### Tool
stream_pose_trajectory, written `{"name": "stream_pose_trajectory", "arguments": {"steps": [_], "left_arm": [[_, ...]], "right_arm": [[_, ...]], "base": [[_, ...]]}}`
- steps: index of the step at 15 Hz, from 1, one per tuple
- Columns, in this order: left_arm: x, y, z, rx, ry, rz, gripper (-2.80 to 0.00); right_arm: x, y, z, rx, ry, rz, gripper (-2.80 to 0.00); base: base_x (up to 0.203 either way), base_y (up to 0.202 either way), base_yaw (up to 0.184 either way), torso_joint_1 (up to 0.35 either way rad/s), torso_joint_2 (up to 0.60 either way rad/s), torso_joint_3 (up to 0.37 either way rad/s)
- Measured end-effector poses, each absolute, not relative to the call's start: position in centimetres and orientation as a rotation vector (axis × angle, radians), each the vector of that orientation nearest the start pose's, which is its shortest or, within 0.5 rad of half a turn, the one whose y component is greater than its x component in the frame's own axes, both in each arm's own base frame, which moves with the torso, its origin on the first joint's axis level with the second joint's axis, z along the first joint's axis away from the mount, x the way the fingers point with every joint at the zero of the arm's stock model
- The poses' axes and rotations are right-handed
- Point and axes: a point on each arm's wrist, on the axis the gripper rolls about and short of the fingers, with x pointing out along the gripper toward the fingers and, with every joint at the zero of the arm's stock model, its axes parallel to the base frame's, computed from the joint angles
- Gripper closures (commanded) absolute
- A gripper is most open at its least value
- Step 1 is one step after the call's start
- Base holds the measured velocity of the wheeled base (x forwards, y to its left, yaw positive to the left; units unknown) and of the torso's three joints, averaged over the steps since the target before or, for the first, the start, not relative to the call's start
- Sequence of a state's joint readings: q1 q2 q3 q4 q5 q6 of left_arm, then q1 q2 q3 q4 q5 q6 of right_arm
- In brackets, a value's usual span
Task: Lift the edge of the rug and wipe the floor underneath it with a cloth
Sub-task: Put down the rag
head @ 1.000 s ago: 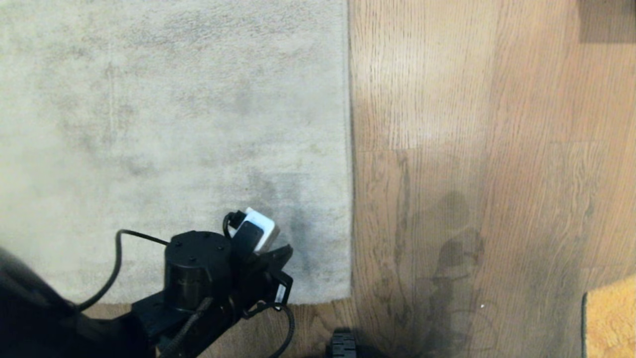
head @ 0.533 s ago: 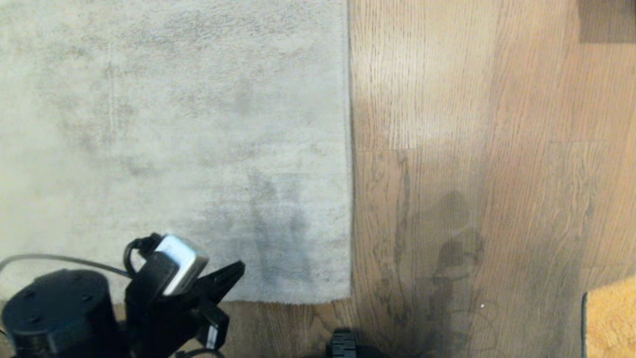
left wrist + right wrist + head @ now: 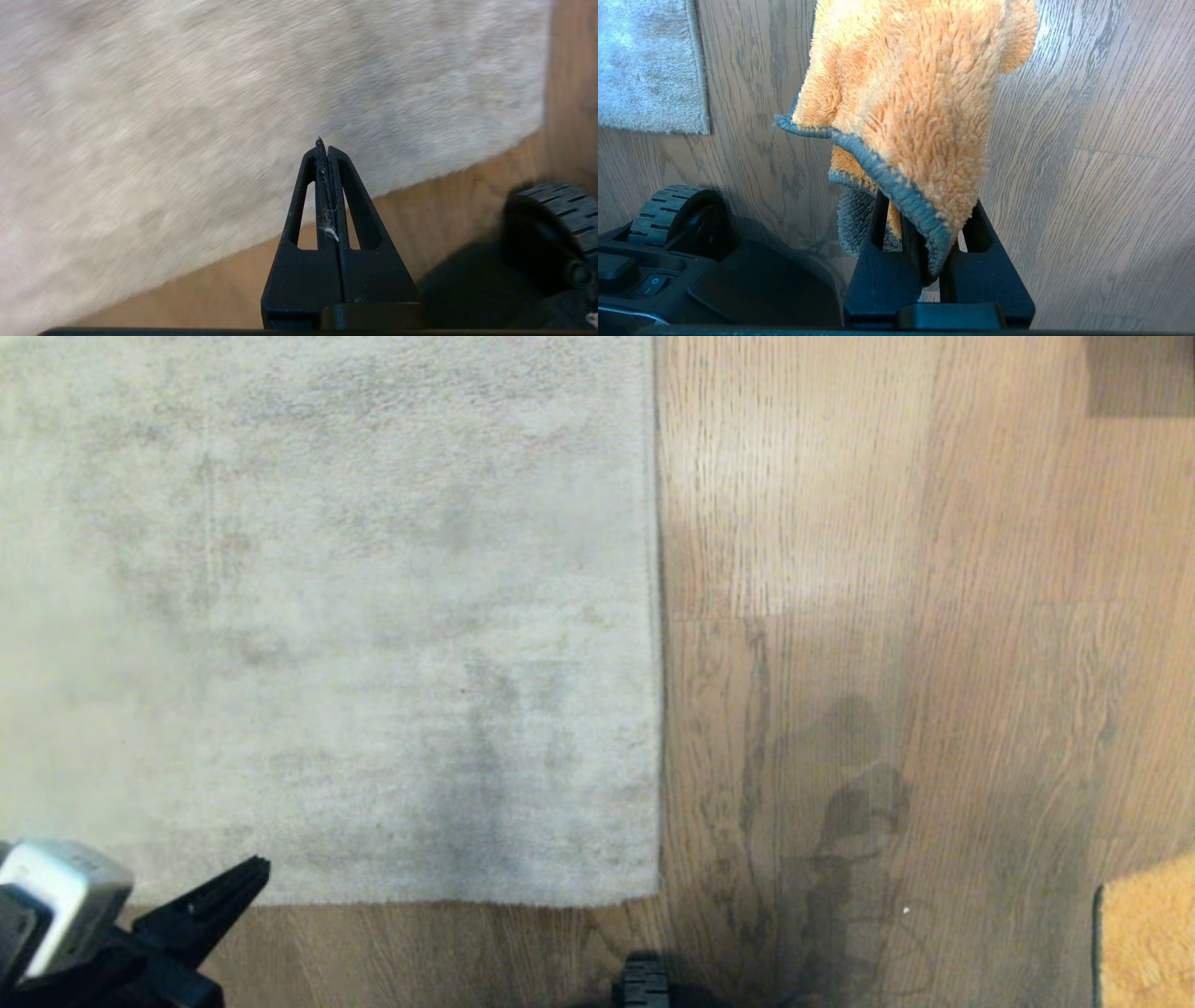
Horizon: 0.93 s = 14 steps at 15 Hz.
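The light grey rug [image 3: 327, 616] lies flat, and its rug edge [image 3: 656, 709] runs straight down to a corner near the brown wood floor [image 3: 887, 569]. My left gripper [image 3: 257, 873] is shut and empty at the lower left of the head view, hovering over the rug's near border. In the left wrist view the left gripper [image 3: 323, 145] holds nothing but a wisp of lint. The right gripper [image 3: 924, 207] is shut on the orange fluffy cloth [image 3: 915, 93], whose dark trim hangs over its fingers. A corner of the cloth [image 3: 1148, 933] shows at the lower right.
My base's black wheel [image 3: 644, 985] sits just in front of the rug's corner and also shows as a wheel [image 3: 553, 219] [image 3: 668, 214] in both wrist views. A darker patch [image 3: 1139, 373] lies on the floor at the far right.
The left arm has drawn back and to the left, from near the rug's corner to the picture's lower left, still shut. The rug and the cloth have not moved.
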<state>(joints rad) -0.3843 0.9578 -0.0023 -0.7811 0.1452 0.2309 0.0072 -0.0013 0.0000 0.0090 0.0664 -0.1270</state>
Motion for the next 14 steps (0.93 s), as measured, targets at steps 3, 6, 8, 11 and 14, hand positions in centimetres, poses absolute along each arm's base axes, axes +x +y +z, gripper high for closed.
{"name": "stream_pose_trajectory", "arguments": {"steps": [3,6,8,11,14], "left_arm": [[6.3,-1.6,12.5,0.255,0.141,-0.225,0.00],[4.0,-0.8,11.5,0.246,0.157,-0.204,0.00],[2.5,-0.4,10.6,0.243,0.176,-0.185,0.00],[0.8,-0.1,9.0,0.228,0.218,-0.161,0.00],[0.3,0.0,8.8,0.220,0.201,-0.143,0.00]], "right_arm": [[-2.3,0.1,7.5,-0.127,0.003,0.075,0.00],[-2.3,0.1,7.5,-0.127,0.003,0.074,0.00],[-2.3,0.1,7.5,-0.127,0.003,0.074,0.00],[-2.3,0.1,7.5,-0.127,0.003,0.074,0.00],[-2.3,0.1,7.5,-0.126,0.003,0.074,0.00]], "base": [[0.000,0.000,0.000,0.000,0.00,0.000],[0.000,0.000,0.000,0.000,0.00,0.000],[0.000,0.000,0.000,0.000,0.00,0.000],[0.000,0.000,0.000,0.000,0.00,0.000],[0.000,0.000,0.000,0.000,0.00,0.000]]}}
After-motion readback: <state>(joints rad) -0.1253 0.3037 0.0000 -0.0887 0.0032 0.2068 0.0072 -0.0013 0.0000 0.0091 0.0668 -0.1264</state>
